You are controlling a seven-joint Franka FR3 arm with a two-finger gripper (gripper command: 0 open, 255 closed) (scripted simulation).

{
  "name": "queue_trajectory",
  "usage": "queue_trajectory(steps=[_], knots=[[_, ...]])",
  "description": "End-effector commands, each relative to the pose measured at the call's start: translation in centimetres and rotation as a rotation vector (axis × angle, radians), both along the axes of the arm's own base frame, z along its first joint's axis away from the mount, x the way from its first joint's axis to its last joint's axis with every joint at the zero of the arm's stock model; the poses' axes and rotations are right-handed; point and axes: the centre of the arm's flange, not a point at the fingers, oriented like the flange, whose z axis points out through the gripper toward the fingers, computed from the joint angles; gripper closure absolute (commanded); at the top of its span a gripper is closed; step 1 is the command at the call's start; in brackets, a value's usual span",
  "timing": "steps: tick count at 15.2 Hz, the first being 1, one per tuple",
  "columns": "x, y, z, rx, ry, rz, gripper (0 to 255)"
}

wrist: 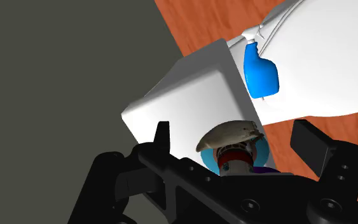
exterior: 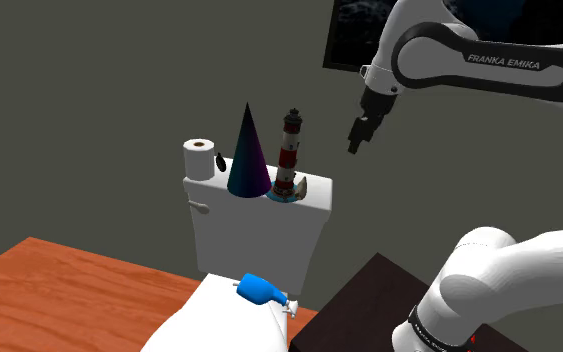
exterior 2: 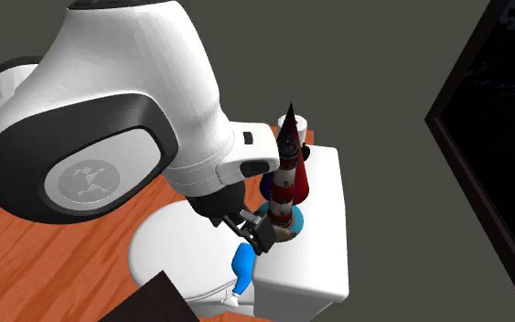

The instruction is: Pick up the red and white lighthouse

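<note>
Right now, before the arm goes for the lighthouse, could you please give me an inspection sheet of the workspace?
Surface: white toilet tank; its flat top carries the things.
Job's things: red and white lighthouse, upright on a blue base on the tank top, not held.
Clutter: dark cone close beside the lighthouse; paper roll on the cone's other side; blue spray bottle lying on the toilet lid below.
Grippers: gripper in the air, apart from the lighthouse; fingers open, holding nothing.
Cables: nothing seen.
Surroundings: grey wall, wooden floor, dark stand.
</note>
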Motion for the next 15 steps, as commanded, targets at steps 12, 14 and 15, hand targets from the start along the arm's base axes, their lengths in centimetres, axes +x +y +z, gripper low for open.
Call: queue_trajectory(steps=[12, 14, 15], knots=[[10.9, 4.1, 3.4, 0.101, -0.158, -0.168, 0], [12.9, 4.6, 4.2, 0.120, -0.187, -0.199, 0], [13.8, 4.8, 4.6, 0.129, -0.201, -0.214, 0]])
